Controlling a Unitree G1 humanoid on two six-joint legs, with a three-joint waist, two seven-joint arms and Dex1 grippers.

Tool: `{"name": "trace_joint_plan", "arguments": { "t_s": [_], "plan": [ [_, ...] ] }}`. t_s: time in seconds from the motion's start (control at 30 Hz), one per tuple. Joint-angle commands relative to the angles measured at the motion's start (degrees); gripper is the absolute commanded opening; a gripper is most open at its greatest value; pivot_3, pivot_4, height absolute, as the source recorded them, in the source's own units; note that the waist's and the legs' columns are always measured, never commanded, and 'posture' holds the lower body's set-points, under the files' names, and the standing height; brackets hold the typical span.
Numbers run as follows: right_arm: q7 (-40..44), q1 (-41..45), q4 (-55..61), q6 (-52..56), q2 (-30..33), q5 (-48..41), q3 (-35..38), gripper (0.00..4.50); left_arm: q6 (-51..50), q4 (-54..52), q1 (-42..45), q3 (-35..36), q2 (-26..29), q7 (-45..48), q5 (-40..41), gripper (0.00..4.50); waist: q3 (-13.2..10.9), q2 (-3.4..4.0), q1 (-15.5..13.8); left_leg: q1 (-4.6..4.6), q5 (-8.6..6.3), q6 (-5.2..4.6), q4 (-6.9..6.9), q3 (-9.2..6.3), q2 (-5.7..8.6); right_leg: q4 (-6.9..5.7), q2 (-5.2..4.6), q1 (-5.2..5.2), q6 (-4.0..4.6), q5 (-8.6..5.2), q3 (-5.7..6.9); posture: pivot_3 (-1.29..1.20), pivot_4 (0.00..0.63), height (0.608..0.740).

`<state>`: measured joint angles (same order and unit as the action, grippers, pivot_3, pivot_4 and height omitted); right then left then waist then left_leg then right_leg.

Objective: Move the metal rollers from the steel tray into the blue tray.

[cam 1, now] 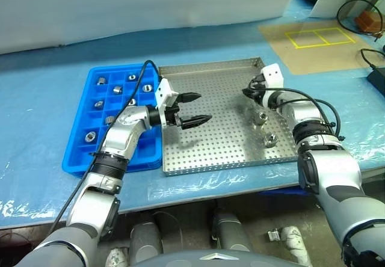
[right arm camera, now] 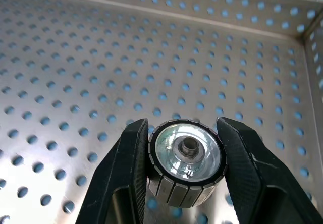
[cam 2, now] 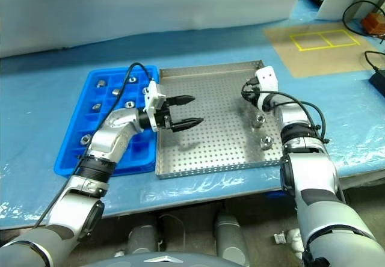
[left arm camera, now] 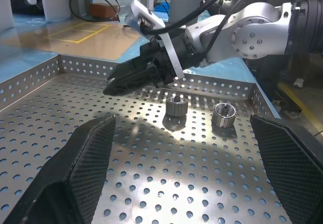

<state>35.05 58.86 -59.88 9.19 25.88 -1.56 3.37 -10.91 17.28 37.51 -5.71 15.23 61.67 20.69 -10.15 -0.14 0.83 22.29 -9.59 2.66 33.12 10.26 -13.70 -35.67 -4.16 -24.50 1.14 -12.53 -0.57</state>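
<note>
Pick-up step: right gripper (right arm camera: pixel 184 176) jaws clenched on roller (right arm camera: pixel 185 158); left gripper (cam 1: pixel 191 109) released, mid-frame. Next: carry toward blue tray (cam 1: pixel 81 128), upper left.

Head cameras overlook the steel tray (cam 1: pixel 216 122) from above; wrist cameras skim its floor.

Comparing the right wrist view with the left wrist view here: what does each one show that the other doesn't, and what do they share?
Right wrist view alone: a metal roller clamped between the right gripper's fingers, seen end-on with its hollow centre.

Left wrist view alone: the left gripper open and empty, the right gripper from outside, shut and raised above the floor, and two rollers standing loose on the tray beyond it.

Both: the steel tray with its perforated floor and low rim.
</note>
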Motion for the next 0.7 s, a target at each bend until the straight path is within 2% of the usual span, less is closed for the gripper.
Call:
{"name": "trace_joint_plan", "arguments": {
  "t_s": [0.03, 0.17, 0.23, 0.33, 0.43, 0.57, 0.7],
  "plan": [
    [4.7, 1.0, 9.9, 2.6, -0.9, -2.3, -0.6, 1.72, -0.9, -4.2, 0.4, 2.4, 2.4, 0.3, 1.7, 4.50, 0.0, 0.00, 0.0, 0.00, 0.00, 0.00, -0.01, 0.00, -0.01, 0.00, 0.01, -0.01, 0.00, 0.00, -0.01, -0.32, 0.150, 0.740],
    [11.7, -2.6, 23.4, 7.6, -2.8, -4.6, -3.3, 1.72, -3.3, -9.6, -2.2, 3.4, 7.0, 1.0, 2.5, 4.50, 0.0, 0.00, -0.1, 0.11, 0.02, 0.02, -0.06, 0.00, -0.07, -0.03, 0.08, -0.18, 0.00, 0.00, -0.01, -0.27, 0.150, 0.740],
    [16.0, -4.0, 31.1, 10.1, -4.5, -6.9, -5.3, 1.72, -4.7, -14.3, -4.9, 4.9, 11.1, 1.6, 3.2, 4.50, 0.0, 0.00, -0.1, 0.17, 0.02, 0.02, -0.10, 0.00, -0.07, -0.01, 0.07, -0.21, 0.00, 0.00, 0.05, -0.22, 0.150, 0.740],
    [19.3, -4.5, 36.9, 12.0, -6.9, -8.7, -7.6, 1.72, -7.5, -19.4, -8.0, 7.4, 15.3, 0.9, 5.1, 4.50, 0.0, 0.01, -0.4, 0.39, 0.02, 0.03, -0.15, -0.02, -0.09, -0.03, 0.06, -0.45, 0.00, 0.00, 0.13, -0.16, 0.150, 0.740],
    [20.3, -3.9, 37.2, 12.0, -9.3, -8.7, -9.3, 1.72, -9.3, -22.2, -10.5, 9.8, 18.1, -0.5, 6.1, 4.50, 0.0, 0.01, -1.3, 0.60, 0.08, 0.11, -0.14, -0.11, -0.11, -0.07, 0.02, -0.58, 0.00, 0.00, 0.32, -0.10, 0.150, 0.740],
    [22.7, -1.9, 32.5, 8.9, -13.9, -8.2, -12.2, 1.72, -12.8, -29.0, -18.1, 16.4, 22.7, -3.5, 8.4, 4.50, 0.0, 0.01, -2.1, 0.60, 0.07, 0.48, -0.16, -0.15, -0.11, -0.08, 0.00, -0.59, 0.01, -0.01, 0.34, 0.01, 0.150, 0.740],
    [25.3, -0.4, 28.7, 6.6, -16.1, -8.0, -13.4, 1.72, -15.2, -35.0, -24.7, 20.8, 25.0, -6.5, 10.1, 4.50, 0.0, 0.01, -3.8, 0.77, 0.16, 0.64, -0.21, -0.28, -0.11, -0.05, -0.01, -0.65, 0.02, -0.02, 0.49, 0.12, 0.150, 0.740]
  ]
}}
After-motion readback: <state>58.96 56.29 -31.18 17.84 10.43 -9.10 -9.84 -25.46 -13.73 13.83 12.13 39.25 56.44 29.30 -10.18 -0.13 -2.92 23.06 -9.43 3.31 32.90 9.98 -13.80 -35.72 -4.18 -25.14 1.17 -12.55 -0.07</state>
